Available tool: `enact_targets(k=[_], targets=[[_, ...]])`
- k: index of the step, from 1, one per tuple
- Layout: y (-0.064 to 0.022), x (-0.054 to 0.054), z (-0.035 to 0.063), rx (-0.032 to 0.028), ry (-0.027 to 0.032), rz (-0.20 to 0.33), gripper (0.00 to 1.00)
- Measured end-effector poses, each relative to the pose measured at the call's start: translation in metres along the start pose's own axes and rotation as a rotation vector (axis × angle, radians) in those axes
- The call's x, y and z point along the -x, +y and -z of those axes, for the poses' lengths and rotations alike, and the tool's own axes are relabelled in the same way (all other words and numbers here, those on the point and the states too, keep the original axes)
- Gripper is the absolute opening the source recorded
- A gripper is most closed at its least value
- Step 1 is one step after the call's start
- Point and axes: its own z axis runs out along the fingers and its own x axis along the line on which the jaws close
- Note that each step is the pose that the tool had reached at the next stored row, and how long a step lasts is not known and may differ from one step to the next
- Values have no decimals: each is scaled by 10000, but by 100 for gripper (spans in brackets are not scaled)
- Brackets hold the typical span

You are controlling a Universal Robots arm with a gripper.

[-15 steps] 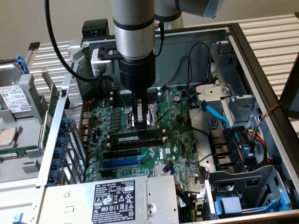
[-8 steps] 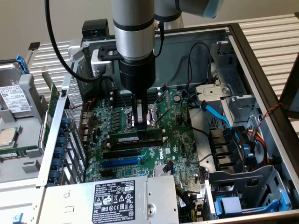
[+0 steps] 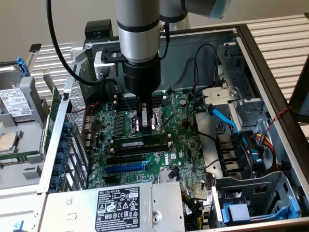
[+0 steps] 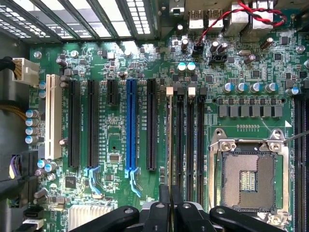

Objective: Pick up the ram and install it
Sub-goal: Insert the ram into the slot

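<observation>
The ram [image 3: 130,144] is a long dark-green stick with a pale label. It stands on edge in a black memory slot on the green motherboard [image 3: 181,150], inside the open computer case. My gripper [image 3: 146,129] comes straight down onto its top edge, just left of the middle in the exterior view. In the wrist view the ram [image 4: 169,140] appears edge-on as a thin line in the slot nearest the black expansion slots. My gripper [image 4: 170,197] is shut on it, one black finger on each side. I cannot tell how deep it sits in the slot.
More black memory slots [image 4: 190,140] lie beside the ram, then the open CPU socket [image 4: 248,176]. A blue slot [image 4: 131,125] and black expansion slots are on the other side. Cables [image 3: 224,118], a drive cage [image 3: 251,193] and the power supply [image 3: 120,205] crowd the case.
</observation>
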Motion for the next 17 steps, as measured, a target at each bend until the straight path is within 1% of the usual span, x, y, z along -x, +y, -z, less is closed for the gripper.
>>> enact_targets(k=[17], targets=[[0,1,-7,-9,-1,89,13]])
